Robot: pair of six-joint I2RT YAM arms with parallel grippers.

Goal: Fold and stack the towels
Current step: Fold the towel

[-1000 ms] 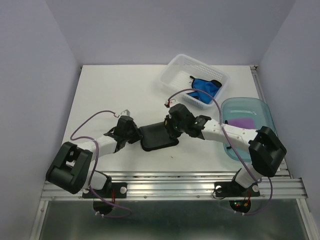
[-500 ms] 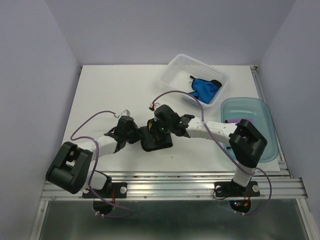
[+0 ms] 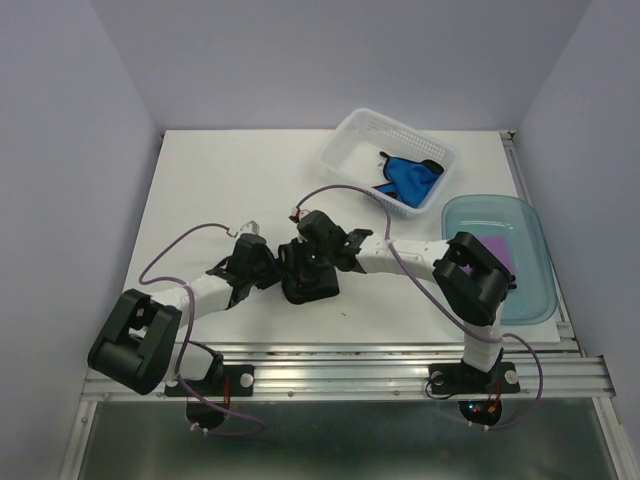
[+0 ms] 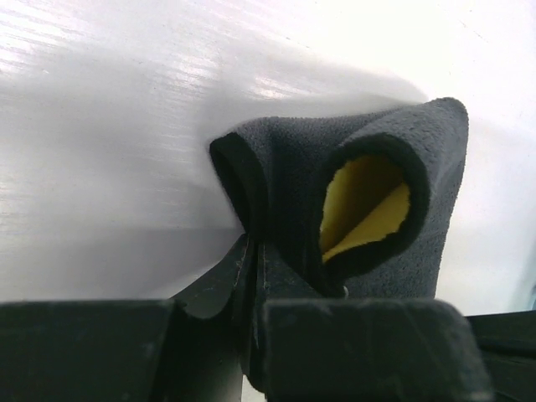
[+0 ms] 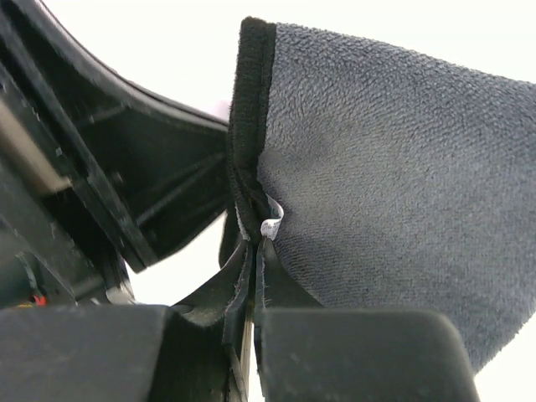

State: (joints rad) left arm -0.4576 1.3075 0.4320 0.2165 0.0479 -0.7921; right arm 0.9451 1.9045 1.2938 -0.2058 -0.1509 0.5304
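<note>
Left wrist: fingers [image 4: 209, 289] clamp black towel [image 4: 402, 159] (yellow inside).

A white counter [image 3: 220, 180] is occupying the middle of the frame and reflecting soft, even light. Pale lavender walls [image 3: 330, 60] are enclosing it at the left, top and right of the frame. An aluminium rail [image 3: 340, 372] is running along its lower edge, and a dull grey-green surface [image 3: 340, 445] is showing across the bottom.

White table [image 3: 220, 190]: black towel [image 3: 312, 287] centre, basket [image 3: 345, 150] at the back, tray [image 3: 490, 212] right edge.
</note>
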